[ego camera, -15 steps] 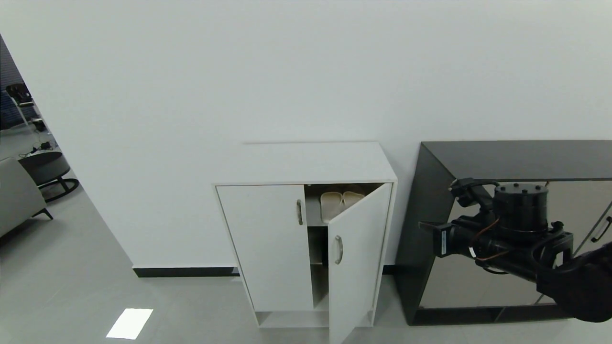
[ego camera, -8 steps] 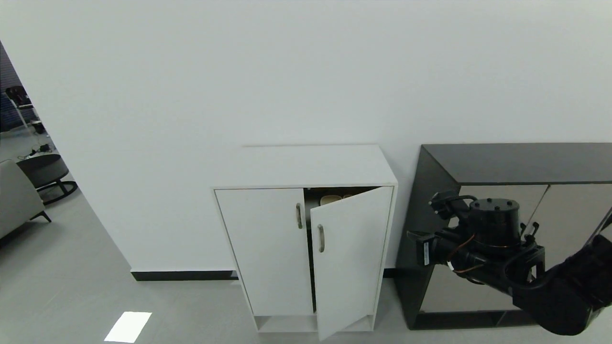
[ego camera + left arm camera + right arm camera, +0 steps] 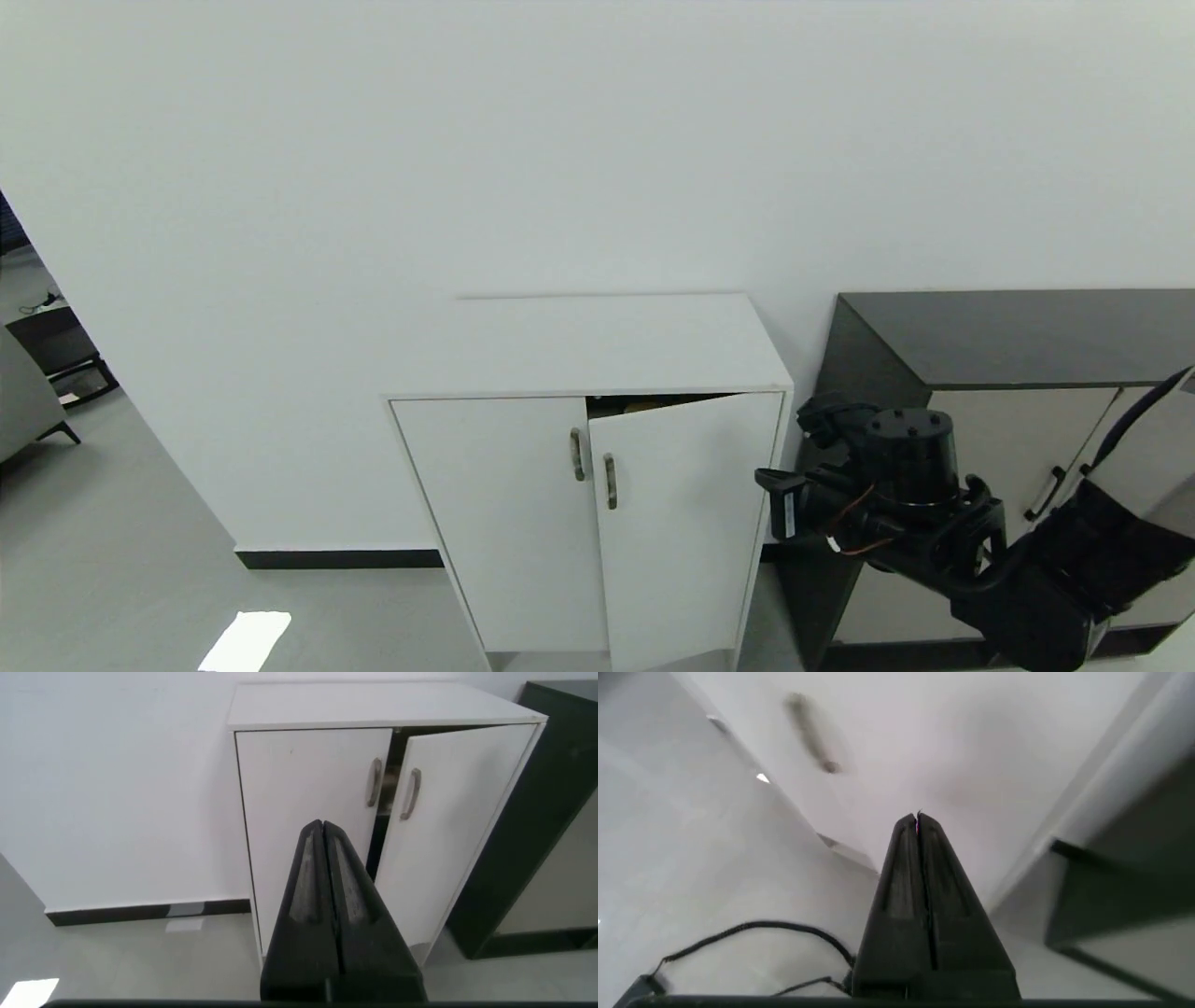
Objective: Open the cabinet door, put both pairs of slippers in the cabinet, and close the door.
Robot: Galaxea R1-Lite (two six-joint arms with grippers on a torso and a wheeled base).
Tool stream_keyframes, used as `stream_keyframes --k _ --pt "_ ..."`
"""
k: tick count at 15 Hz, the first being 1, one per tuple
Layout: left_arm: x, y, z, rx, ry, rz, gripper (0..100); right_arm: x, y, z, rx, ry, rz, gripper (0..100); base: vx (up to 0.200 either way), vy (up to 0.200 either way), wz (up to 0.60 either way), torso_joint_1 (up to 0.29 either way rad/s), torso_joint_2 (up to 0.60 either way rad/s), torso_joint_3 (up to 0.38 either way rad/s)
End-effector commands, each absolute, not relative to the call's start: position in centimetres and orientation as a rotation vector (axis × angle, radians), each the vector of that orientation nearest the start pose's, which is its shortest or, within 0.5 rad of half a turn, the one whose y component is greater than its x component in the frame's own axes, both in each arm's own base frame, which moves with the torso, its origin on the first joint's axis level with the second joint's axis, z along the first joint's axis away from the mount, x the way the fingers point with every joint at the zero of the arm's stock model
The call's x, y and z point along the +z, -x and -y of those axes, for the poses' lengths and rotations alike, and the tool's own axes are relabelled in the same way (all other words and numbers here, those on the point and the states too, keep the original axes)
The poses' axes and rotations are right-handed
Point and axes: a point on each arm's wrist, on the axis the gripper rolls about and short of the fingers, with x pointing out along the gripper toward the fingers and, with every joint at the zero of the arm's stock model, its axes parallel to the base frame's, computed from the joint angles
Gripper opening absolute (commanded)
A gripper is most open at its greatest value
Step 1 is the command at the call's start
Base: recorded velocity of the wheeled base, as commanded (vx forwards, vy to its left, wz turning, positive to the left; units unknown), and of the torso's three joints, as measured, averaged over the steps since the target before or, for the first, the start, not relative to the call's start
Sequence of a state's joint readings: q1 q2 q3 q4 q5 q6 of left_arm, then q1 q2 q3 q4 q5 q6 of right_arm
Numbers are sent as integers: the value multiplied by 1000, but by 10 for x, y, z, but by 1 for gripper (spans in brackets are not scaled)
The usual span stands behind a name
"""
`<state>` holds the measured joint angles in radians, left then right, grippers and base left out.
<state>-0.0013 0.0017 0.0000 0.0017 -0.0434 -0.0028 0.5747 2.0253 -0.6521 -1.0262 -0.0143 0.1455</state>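
Note:
The white cabinet (image 3: 607, 341) stands against the wall. Its left door (image 3: 495, 513) is closed. Its right door (image 3: 681, 523) is nearly closed, with a narrow gap left along the top. A sliver of beige slippers (image 3: 640, 406) shows in that gap on the upper shelf. My right arm (image 3: 896, 504) is beside the right door's outer edge. In the right wrist view my right gripper (image 3: 920, 817) is shut, empty, with its tip at the white door face (image 3: 971, 747) below the handle (image 3: 811, 733). My left gripper (image 3: 323, 829) is shut and empty, held back in front of the cabinet (image 3: 308, 775).
A black mirrored sideboard (image 3: 1008, 336) stands directly right of the cabinet, close behind my right arm. Grey floor (image 3: 140, 579) lies open to the left, with a sofa corner (image 3: 23, 411) and dark table (image 3: 61, 345) far left.
The right door has swung from about half open to nearly closed. My right arm has moved left toward the cabinet. The head camera has come closer, shifting the whole picture.

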Motion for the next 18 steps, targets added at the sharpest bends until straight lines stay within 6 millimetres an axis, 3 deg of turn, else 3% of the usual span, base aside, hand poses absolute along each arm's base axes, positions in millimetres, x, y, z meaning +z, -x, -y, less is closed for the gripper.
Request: stream_keyframes --k 1,10,18 --pt "75 23 1 -44 3 -3 0 72 -292 -197 549 -36 -367 0 0 0 0 0 0 0" --pt "75 23 1 -46 3 -3 0 60 -361 -217 501 -54 -318 0 0 0 0 0 0 0" --pt "75 23 1 -43 5 -3 0 53 -381 -229 499 -44 -331 0 0 0 0 0 0 0"
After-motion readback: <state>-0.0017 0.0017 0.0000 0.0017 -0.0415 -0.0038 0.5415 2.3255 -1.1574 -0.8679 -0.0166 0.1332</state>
